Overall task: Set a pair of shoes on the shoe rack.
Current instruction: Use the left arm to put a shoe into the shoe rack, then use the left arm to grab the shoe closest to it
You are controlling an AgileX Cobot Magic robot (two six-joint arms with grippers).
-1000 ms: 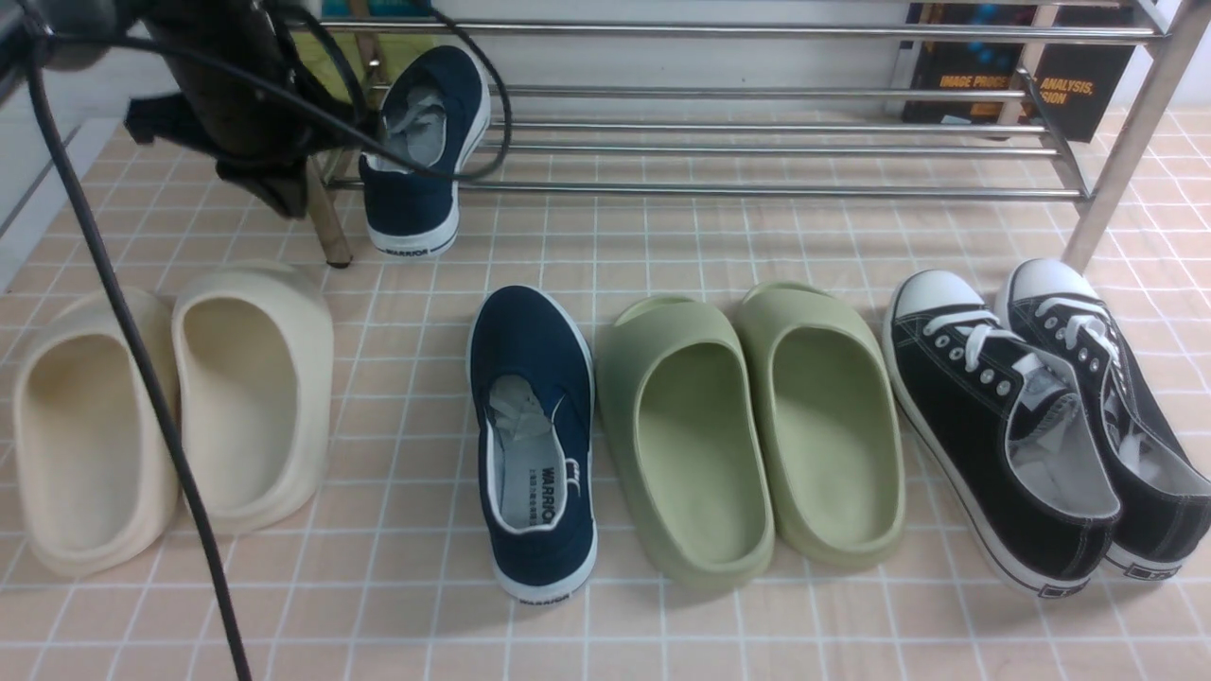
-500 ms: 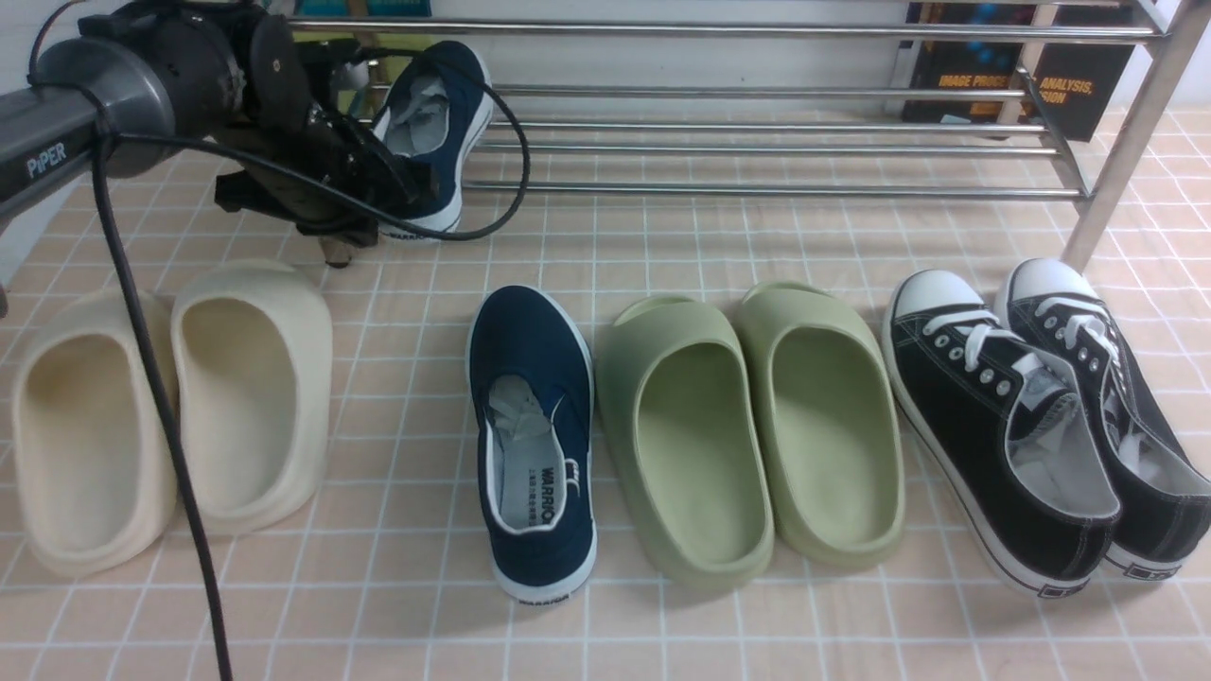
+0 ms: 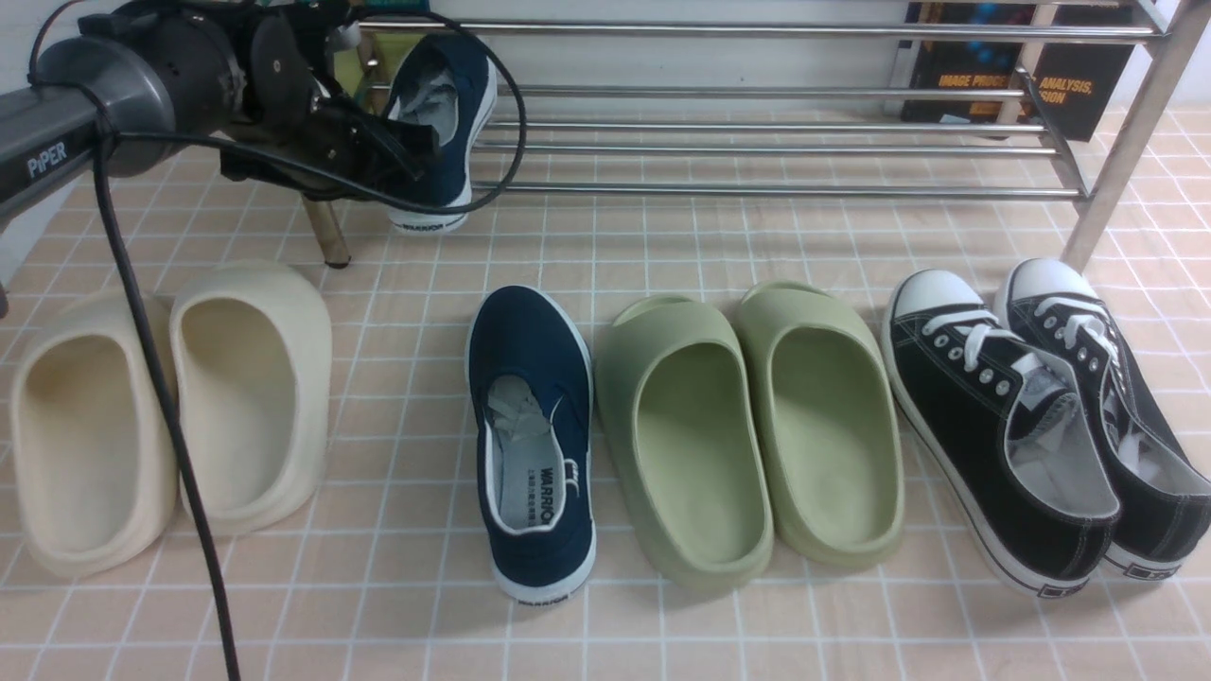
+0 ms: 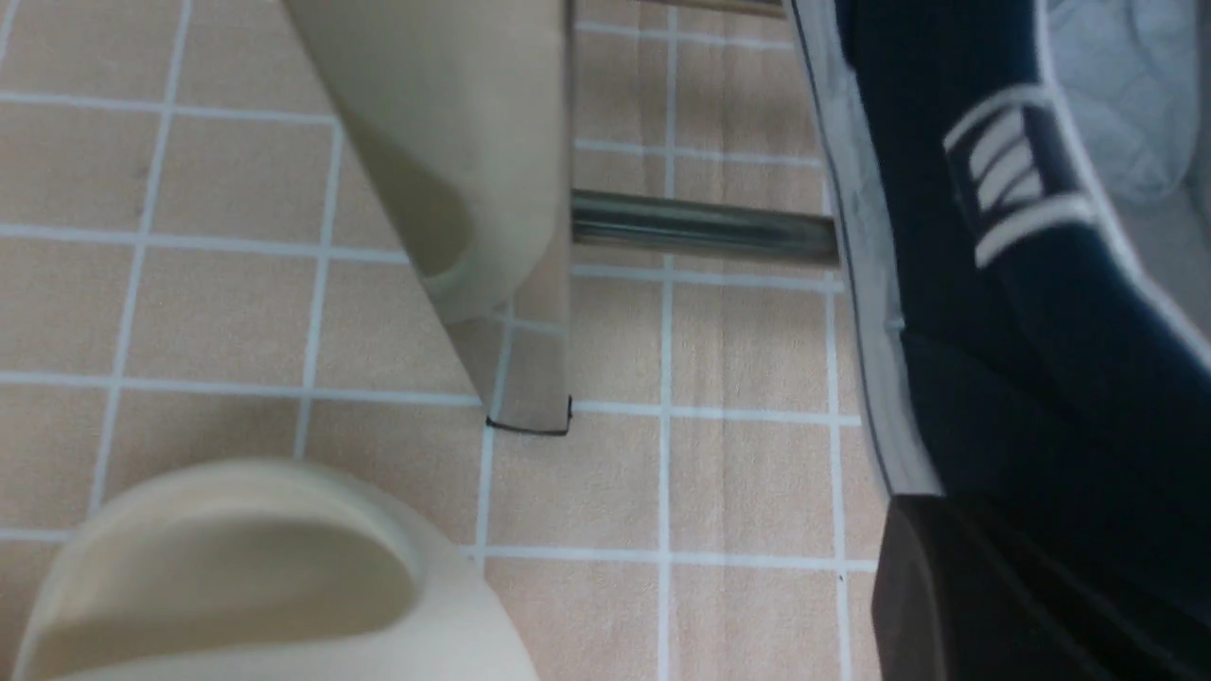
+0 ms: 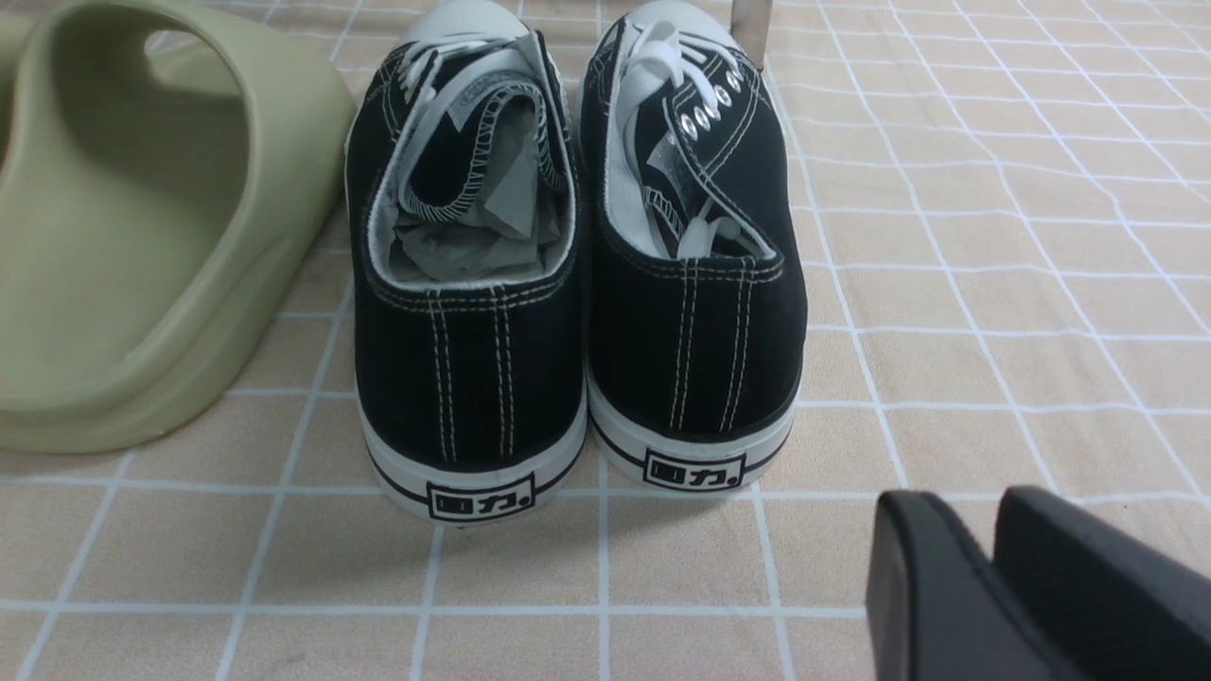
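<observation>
Shoe rack point(image 3: 776, 189): wide, low, chrome tube bars | first navy shoe point(image 3: 461, 142): canvas, white rubber sole, toe-up against the rack's left end, side pressed by shut, empty left gripper point(image 3: 413, 154), steeper than half a second earlier | second navy shoe point(image 3: 535, 350): flat on tiled surface point(image 3: 662, 624) | right gripper point(image 5: 993, 567): beside black sneakers point(image 5: 568, 284), jaw state cannot be told.

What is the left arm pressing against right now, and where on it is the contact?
The left tool is shut and empty against a navy shoe, pressing its side wall near the heel.
</observation>
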